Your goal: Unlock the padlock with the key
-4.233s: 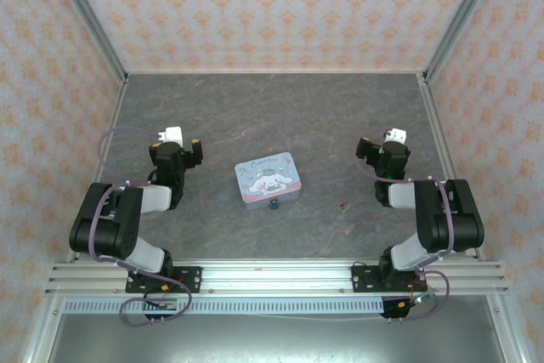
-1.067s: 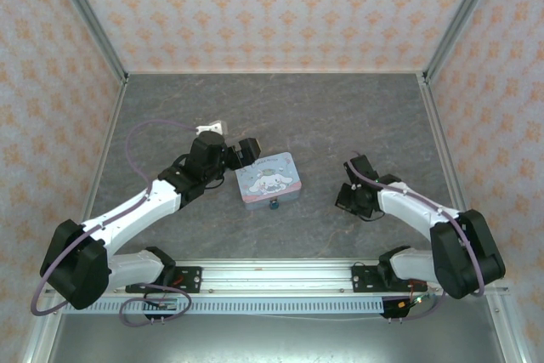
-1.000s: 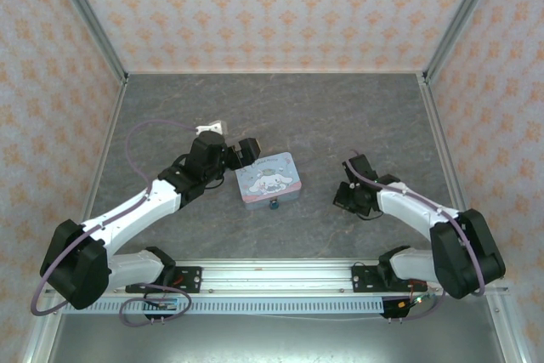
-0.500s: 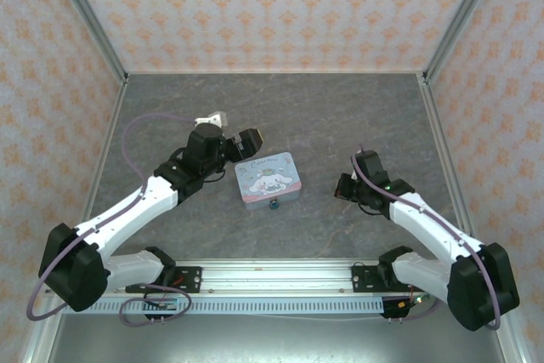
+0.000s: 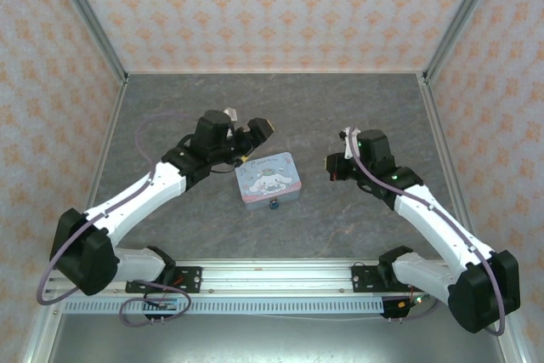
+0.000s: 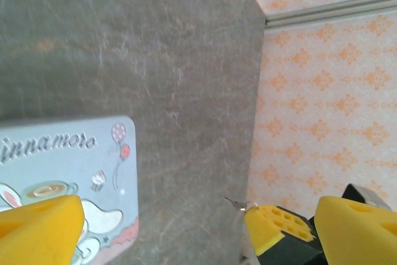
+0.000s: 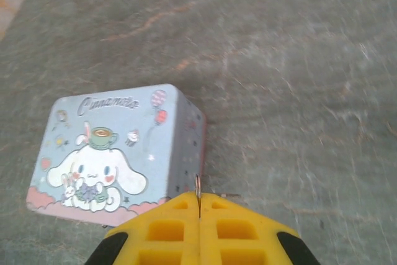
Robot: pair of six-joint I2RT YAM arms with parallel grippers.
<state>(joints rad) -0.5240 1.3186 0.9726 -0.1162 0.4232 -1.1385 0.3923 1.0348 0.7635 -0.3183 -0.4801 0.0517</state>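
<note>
The key (image 7: 198, 185) is pinched edge-on in the right gripper (image 7: 199, 202), whose yellow pads are pressed flat together so that only a thin sliver of metal pokes out ahead of them. That gripper is held out over the grey table (image 5: 357, 108), to the right of the pastel cartoon tin (image 5: 269, 176) and apart from it, and the tin's right side is faced in the wrist view. The padlock (image 5: 274, 205) hangs on the tin's front clasp, a tiny teal speck tucked against the near edge of the tin. The tin's bulk is set between the padlock and the left gripper (image 5: 257, 132), which is poised at the tin's far left corner with its fingers spread wide and nothing held between them. In the left wrist view the tin's printed lid runs under one yellow finger, and bare table is seen out to the patterned side wall (image 6: 322, 79). The metal rail (image 5: 272, 274) runs along the near edge, well away from everything.
</note>
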